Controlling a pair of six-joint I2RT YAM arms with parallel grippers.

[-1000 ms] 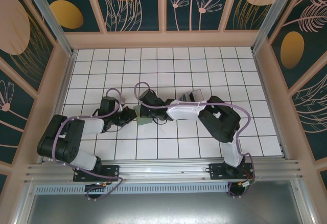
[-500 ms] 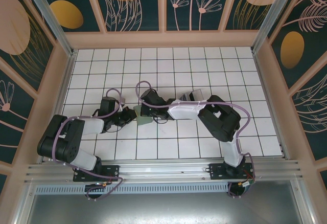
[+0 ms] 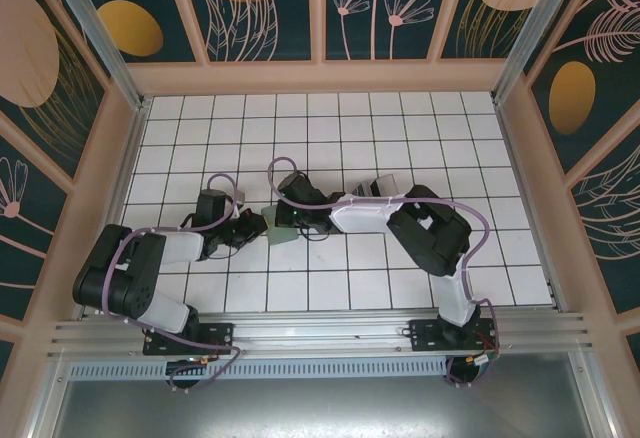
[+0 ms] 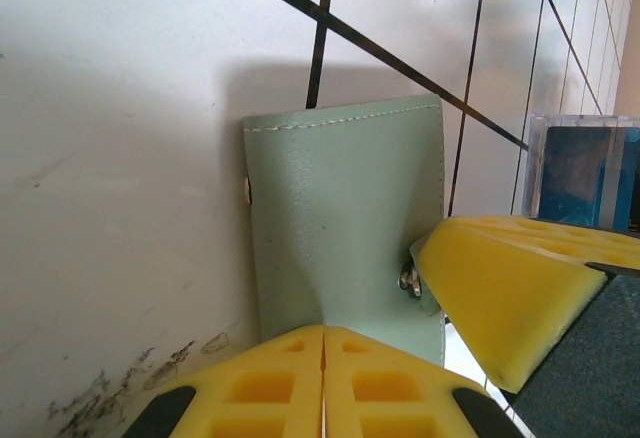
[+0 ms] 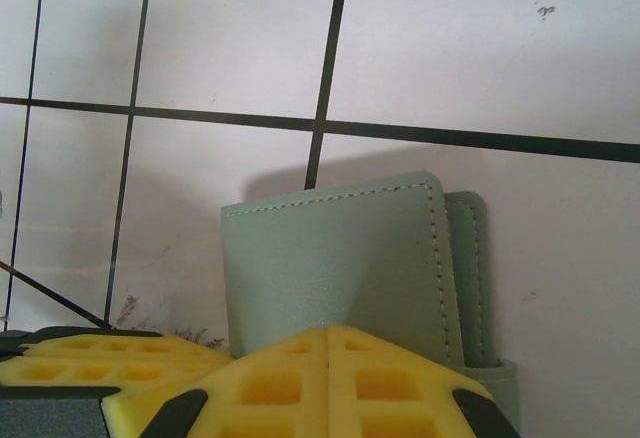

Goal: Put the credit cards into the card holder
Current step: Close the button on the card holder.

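The left gripper (image 4: 323, 336) had its 2 yellow pads pressed together on the near edge of the card holder (image 4: 345, 218). The grey-green wallet lay flat on the tiled floor (image 4: 120, 138), stretching away from those fingertips. Just right of them, a yellow pad (image 4: 500, 288) of the right gripper (image 5: 330, 336) touched the holder's side by a small metal snap. Beyond that pad stood a translucent box (image 4: 585, 173) with blue inside.

From the right wrist, its 2 pads also met in a thin seam, pinching the holder's stitched flap, with folded layers showing right of the fingertips. From above, both grippers met at the holder.
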